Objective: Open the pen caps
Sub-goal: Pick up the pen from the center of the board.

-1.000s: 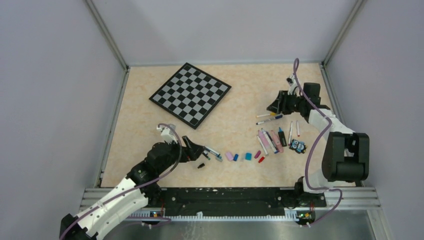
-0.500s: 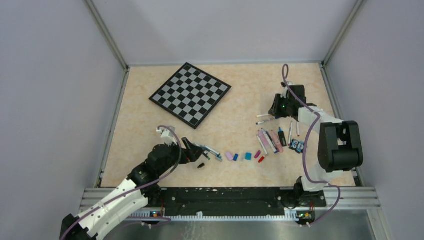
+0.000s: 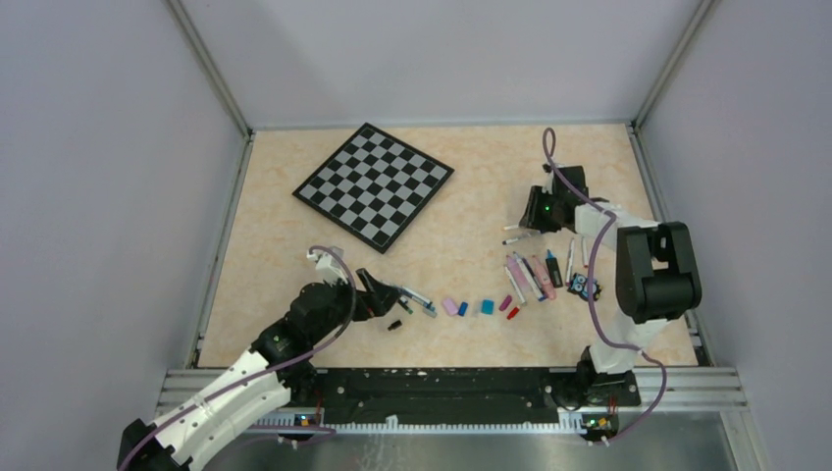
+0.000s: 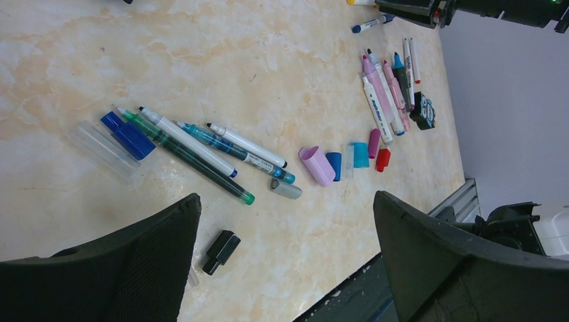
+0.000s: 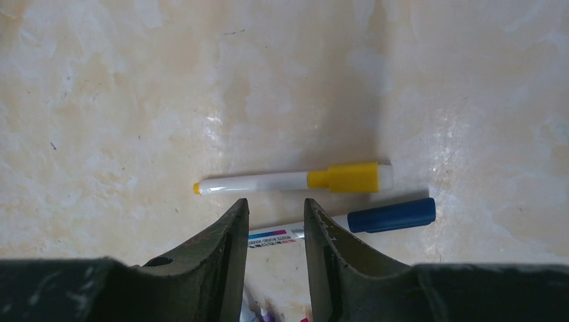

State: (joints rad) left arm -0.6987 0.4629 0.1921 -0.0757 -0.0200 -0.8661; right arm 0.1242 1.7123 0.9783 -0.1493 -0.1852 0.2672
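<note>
Yellow cap (image 5: 349,177): seated on a white pen that is laid flat on the tabletop (image 5: 134,80).
Blue cap (image 5: 391,215): fitted on the neighbouring pen, whose barrel is seen through the finger gap.
Right gripper (image 5: 275,204): held narrowly apart, with nothing clamped.
Left gripper (image 4: 285,198): spread wide and empty above the uncapped pens (image 4: 201,144).
Handling: the caps are judged light, hard and slippery. The barrel is best pinned mid-length and the cap pinched squarely across its sides.

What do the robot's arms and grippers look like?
The left arm and right arm are black joints with white shells, each trailing a purple cable. The left gripper and right gripper have two black tapered fingers. A green light shows by the right wrist.
</note>
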